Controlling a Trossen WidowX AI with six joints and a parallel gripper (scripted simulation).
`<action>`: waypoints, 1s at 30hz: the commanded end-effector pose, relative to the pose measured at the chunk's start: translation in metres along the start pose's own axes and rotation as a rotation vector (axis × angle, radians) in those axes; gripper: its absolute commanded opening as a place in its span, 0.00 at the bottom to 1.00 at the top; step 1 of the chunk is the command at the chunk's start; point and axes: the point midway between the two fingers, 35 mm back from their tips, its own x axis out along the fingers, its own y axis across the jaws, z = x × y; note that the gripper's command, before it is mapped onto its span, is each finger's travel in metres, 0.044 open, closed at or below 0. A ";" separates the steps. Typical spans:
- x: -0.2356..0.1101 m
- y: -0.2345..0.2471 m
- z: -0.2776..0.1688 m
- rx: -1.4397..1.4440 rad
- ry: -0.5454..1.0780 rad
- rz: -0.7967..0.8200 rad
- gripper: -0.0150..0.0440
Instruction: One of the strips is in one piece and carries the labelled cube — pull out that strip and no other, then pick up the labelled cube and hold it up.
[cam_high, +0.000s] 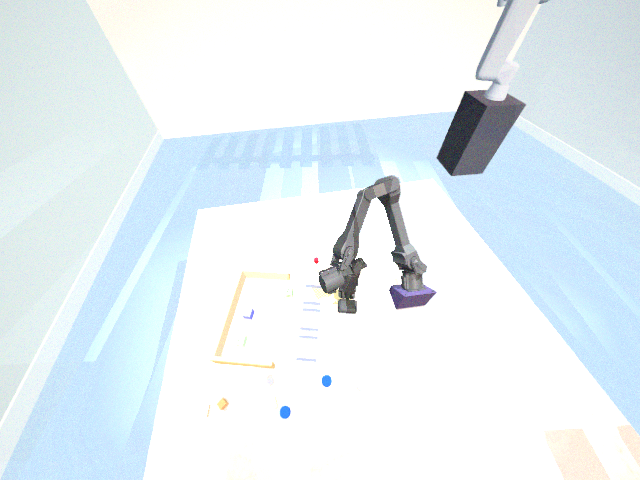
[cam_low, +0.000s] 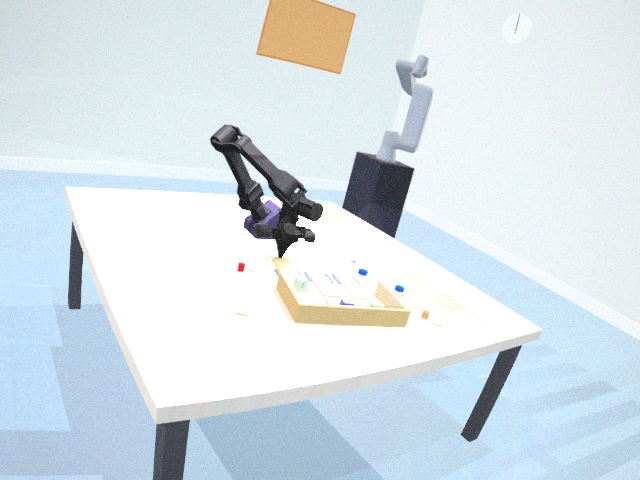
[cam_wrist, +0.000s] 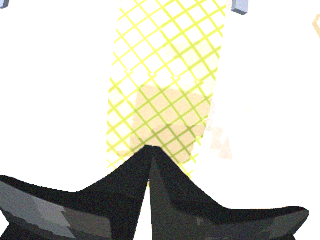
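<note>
My gripper (cam_low: 280, 255) (cam_wrist: 151, 152) is shut with nothing between its fingers. Its tips are down at the yellow cross-hatched strip (cam_wrist: 167, 62) (cam_high: 323, 293), near its robot-side end; they look to be on or just above it. A pale green cube (cam_low: 301, 285) (cam_high: 289, 292) with a dark mark like a Z stands at the tray's end by this strip; the strip's part under it is washed out. A blue-violet cube (cam_low: 346, 303) (cam_high: 249, 314) and another green piece (cam_low: 376, 304) (cam_high: 245, 341) are farther along the tray. The other strips are too pale to judge.
A wooden-walled tray (cam_high: 230, 316) (cam_low: 351, 315) is open toward the robot. Blue-grey guide bars (cam_high: 309, 329) (cam_wrist: 240, 6) flank the strips. A red piece (cam_high: 316, 260) (cam_low: 241, 267), two blue discs and an orange cube (cam_high: 222, 404) (cam_low: 425, 314) lie outside the tray.
</note>
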 end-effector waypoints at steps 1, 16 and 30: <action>0.005 -0.001 -0.016 -0.013 0.030 -0.003 0.25; 0.004 -0.001 -0.036 -0.013 0.031 -0.003 0.25; 0.004 0.000 -0.051 -0.014 0.031 -0.002 0.25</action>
